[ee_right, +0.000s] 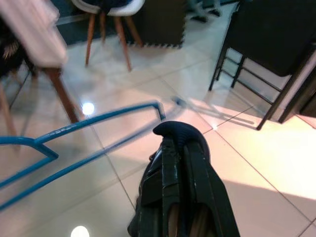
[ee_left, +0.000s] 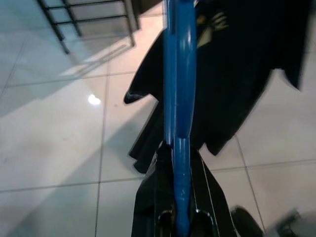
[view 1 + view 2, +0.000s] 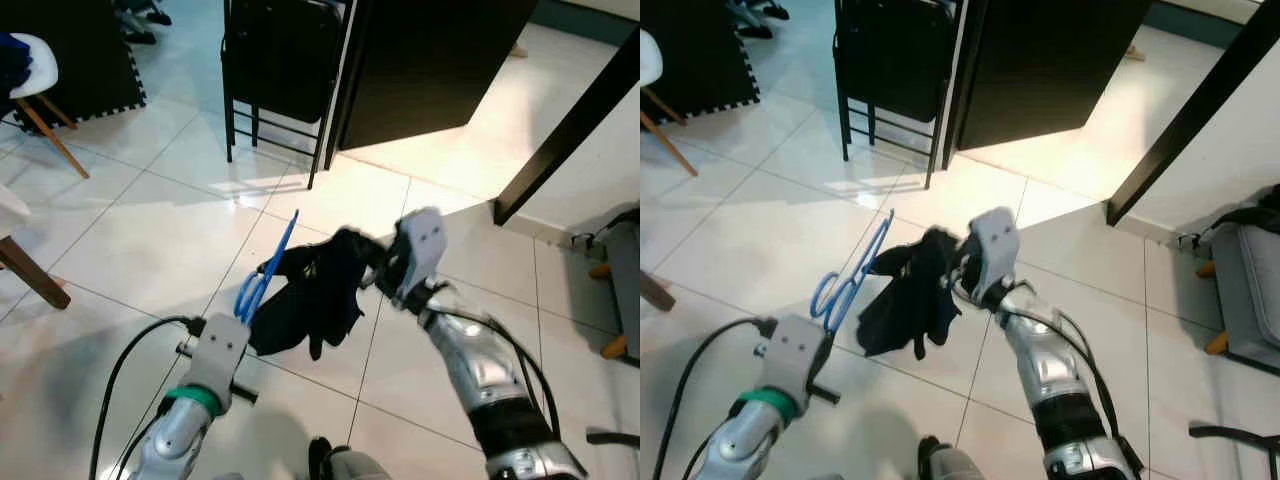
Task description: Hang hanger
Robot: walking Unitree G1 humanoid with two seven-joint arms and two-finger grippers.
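Blue hanger point(image 3: 262, 275) sits pinched in the closed left gripper point(image 2: 178, 217), while the right gripper point(image 1: 178, 136), fingers closed, pinches the dark garment point(image 3: 315, 290). Best to keep both arms level and bring hanger and garment steadily together, so the cloth goes on.

- White glossy floor tiles point(image 3: 120, 230) spread below me.
- A black folding chair point(image 3: 280, 70) stands at top centre, beside a dark cabinet point(image 3: 430, 60).
- Upper left: a white chair with wooden legs point(image 3: 35, 90) in front of a black mat point(image 3: 85, 60).
- Warm light pools upper right.

Head eyes look down at tiled floor point(image 3: 130, 230); wrist views close along each tool, sharing it.
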